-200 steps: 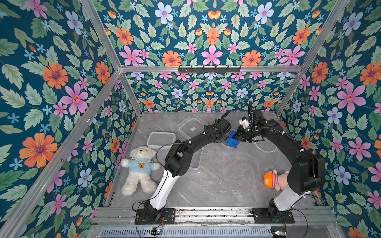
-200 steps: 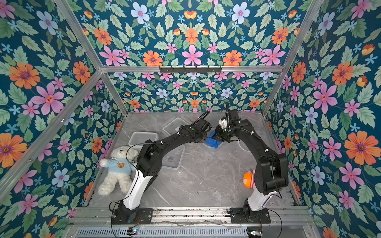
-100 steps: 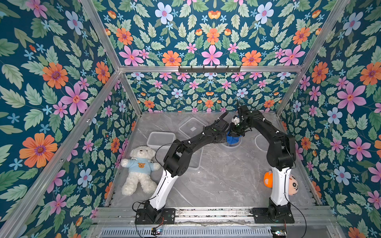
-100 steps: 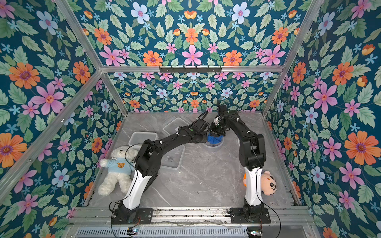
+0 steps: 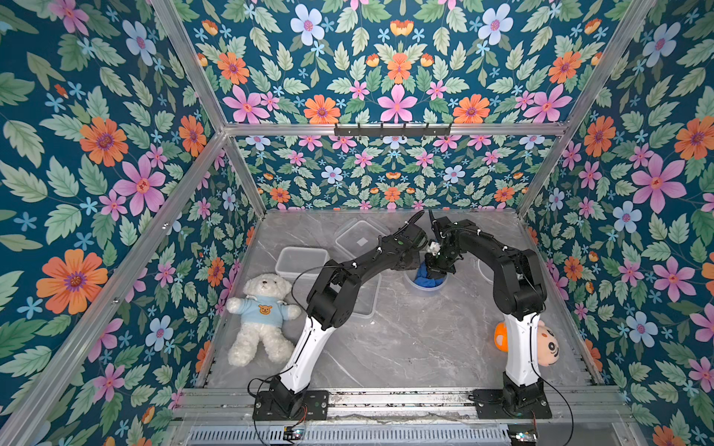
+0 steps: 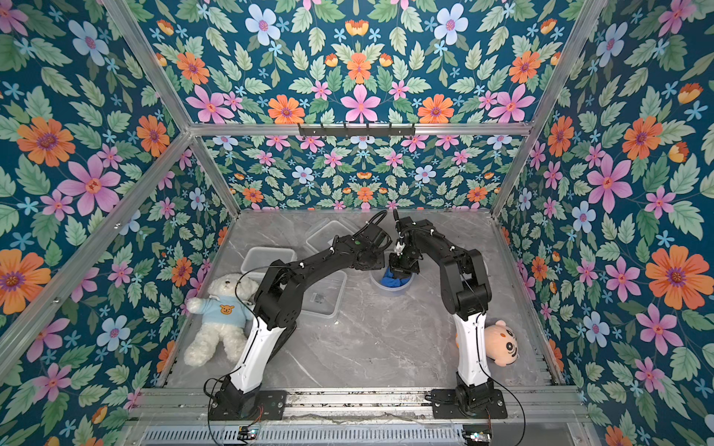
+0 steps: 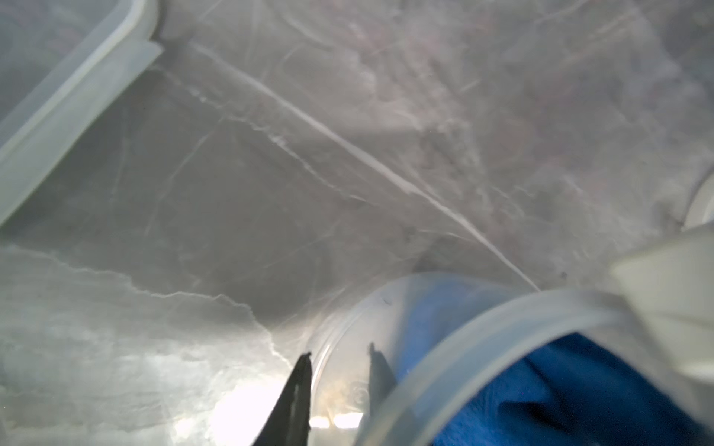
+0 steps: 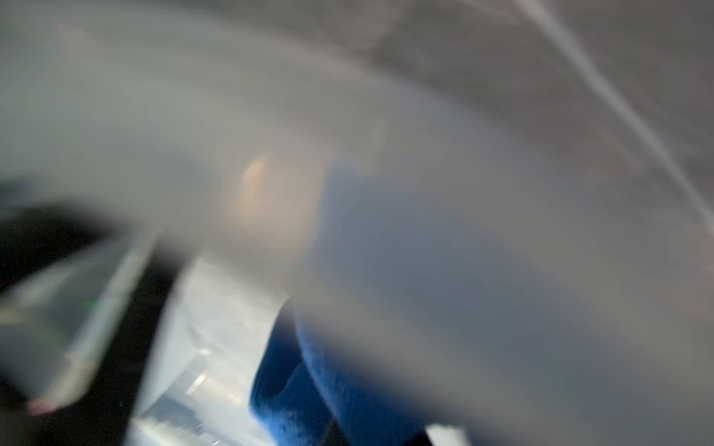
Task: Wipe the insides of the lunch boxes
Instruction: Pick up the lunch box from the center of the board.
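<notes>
While the right end effector [image 5: 436, 268] is down inside the round lunch box [image 5: 412, 283], clenched, by the look of it, on the blue cloth [image 5: 428, 281] bunched in there, the left end effector [image 7: 338, 359] straddles that box's wall, one finger either side. Pinched tight or not, I cannot tell. Now the wipe: press the cloth to the floor, circle the inner wall, and brace the box so it doesn't skate across the tabletop [image 5: 405, 340]. The rectangular lunch box [image 5: 301, 260] and square lunch box [image 5: 369, 305] wait well apart from the round one.
</notes>
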Robot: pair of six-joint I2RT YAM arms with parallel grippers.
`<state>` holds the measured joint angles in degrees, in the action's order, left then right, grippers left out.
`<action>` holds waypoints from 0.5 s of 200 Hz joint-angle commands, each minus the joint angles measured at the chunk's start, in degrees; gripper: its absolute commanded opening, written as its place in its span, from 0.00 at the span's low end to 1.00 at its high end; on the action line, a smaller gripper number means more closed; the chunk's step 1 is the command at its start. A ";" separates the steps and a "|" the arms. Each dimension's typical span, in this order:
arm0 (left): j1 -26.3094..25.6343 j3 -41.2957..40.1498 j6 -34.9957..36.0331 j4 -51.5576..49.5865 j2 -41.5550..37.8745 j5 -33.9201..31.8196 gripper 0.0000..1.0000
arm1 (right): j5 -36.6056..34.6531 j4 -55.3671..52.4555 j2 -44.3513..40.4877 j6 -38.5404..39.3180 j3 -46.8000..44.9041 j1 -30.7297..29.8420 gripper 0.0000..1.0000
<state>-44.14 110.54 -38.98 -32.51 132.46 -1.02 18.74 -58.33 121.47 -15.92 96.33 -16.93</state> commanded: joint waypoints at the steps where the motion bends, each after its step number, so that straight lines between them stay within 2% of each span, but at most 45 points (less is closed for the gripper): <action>1: -0.09 -0.54 -0.66 4.03 -0.94 -0.45 0.28 | -4.76 -1.09 -4.71 1.00 -3.68 0.84 0.40; 16: -0.06 -1.17 -0.74 4.30 -1.58 -0.43 0.28 | -4.16 1.35 -7.92 0.19 -4.34 0.84 0.48; 45: -0.07 -1.82 -0.73 4.47 -2.31 -0.74 0.29 | -9.02 2.15 -12.04 -1.35 -2.87 0.84 0.52; 61: -0.07 -1.82 -0.68 4.73 -2.26 -0.42 0.29 | -10.72 1.52 -12.08 -1.21 -1.93 0.84 0.53; 100: -0.08 -1.73 -0.79 5.17 -2.06 0.14 0.29 | -7.50 4.91 -9.36 -2.29 -3.92 -0.48 0.52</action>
<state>-44.27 108.64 -39.29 -28.16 130.82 -0.89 10.31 -55.68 111.24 -16.95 93.67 -16.40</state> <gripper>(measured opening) 0.288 0.524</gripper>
